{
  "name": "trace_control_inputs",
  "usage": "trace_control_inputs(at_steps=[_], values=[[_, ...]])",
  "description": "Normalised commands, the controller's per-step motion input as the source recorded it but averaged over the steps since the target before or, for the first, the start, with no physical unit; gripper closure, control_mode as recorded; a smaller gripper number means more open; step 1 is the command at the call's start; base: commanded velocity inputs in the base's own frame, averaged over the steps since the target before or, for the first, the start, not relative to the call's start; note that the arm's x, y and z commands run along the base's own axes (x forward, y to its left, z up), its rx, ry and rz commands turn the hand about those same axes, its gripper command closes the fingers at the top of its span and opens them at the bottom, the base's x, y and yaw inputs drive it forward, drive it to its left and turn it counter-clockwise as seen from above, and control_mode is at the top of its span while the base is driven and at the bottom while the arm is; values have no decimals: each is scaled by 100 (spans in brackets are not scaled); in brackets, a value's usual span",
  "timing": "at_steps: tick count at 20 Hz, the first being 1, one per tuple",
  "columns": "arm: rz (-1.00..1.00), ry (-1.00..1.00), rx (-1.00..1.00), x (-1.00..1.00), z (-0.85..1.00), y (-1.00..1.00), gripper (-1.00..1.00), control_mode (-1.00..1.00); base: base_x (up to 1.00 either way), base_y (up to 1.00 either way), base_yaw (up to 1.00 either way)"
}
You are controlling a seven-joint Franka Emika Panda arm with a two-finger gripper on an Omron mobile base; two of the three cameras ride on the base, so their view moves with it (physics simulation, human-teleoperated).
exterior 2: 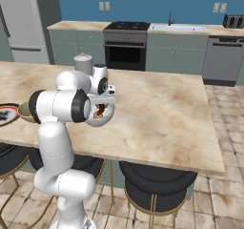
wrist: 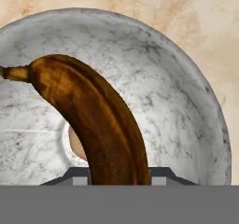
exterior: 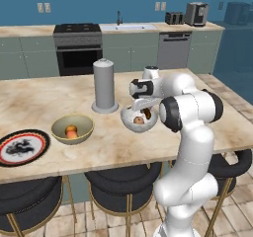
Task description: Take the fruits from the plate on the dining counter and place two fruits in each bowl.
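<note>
Brown banana [wrist: 100,125] fills the near part of the hand view, its lower end cut off between the fingers, hiding most of a pale fruit [wrist: 77,146] behind it. Gripper [exterior: 140,113] is closed on the banana, above the white bowl [exterior: 129,125] on the counter [exterior: 39,100]. Arm is folded, with the hand pointing down.

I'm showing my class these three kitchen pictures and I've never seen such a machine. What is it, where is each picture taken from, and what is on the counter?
It is a white robot arm with a two-finger gripper. Two pictures look over it from behind, left and right; the third looks along its hand. On the marble counter lie a patterned plate, an olive bowl holding an orange fruit, a grey cylinder and a white speckled bowl. The gripper, shut, holds a brown banana over the white bowl.
</note>
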Motion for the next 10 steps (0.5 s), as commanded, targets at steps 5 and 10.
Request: trace_control_inputs(at_steps=[5,10], values=[[0,0,0,0,-10,0,100,-100,0,0,0],[0,4,0,0,-1,0,100,-100,0,0,0]])
